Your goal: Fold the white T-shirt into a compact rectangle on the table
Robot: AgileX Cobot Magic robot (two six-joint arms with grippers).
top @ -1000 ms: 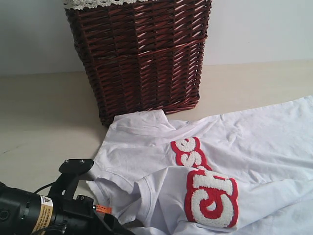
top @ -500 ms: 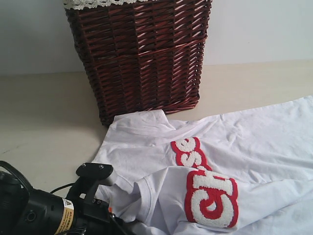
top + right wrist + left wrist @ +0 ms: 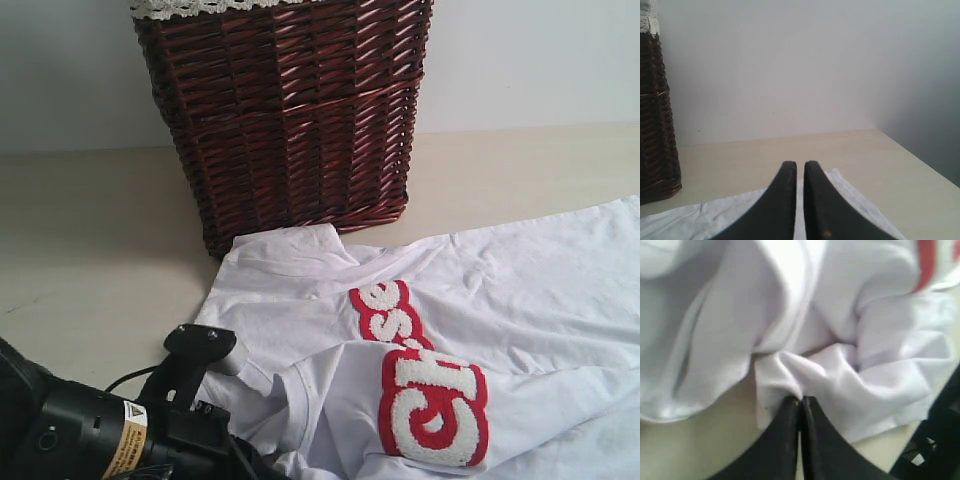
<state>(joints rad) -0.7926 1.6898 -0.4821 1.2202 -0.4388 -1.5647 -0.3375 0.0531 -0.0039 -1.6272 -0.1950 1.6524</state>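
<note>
– Although we have the white T-shirt (image 3: 480,290) out on the table (image 3: 90,230), we are nowhere near a compact rectangle, are we?

– No, we judge this an early stage. The shirt lies rumpled across the middle and right of the tabletop and runs off the right and bottom edges of the exterior view. One flap is turned over on itself, so the red patch (image 3: 432,405) with its fuzzy white letters shows in two pieces at different angles. We see no clean, straight fold anywhere.

– What are our hands doing?

– Our left gripper (image 3: 801,402) has its jaws pressed together on a bunched pinch of white cloth at the shirt's near left edge, low over the table. Our right gripper (image 3: 800,167) has its fingers together with only a sliver between them and nothing in them. A flat edge of the shirt shows beneath it, and it is well clear of the cloth.

– So what is left for us?

– Nearly everything, as we read it. We need to smooth the body flat, bring in the sides and sleeves, then fold the length down to a tidy block.

– And the wicker basket (image 3: 290,120)?

– It stands upright on the table behind the shirt, with a lace trim (image 3: 190,8) at its rim. Its mouth is cut off by the top of the view, so we cannot say whether anything is in it. The shirt lies wholly outside it, with one corner of cloth just beside the basket's foot. We cannot tell whether they touch.
</note>
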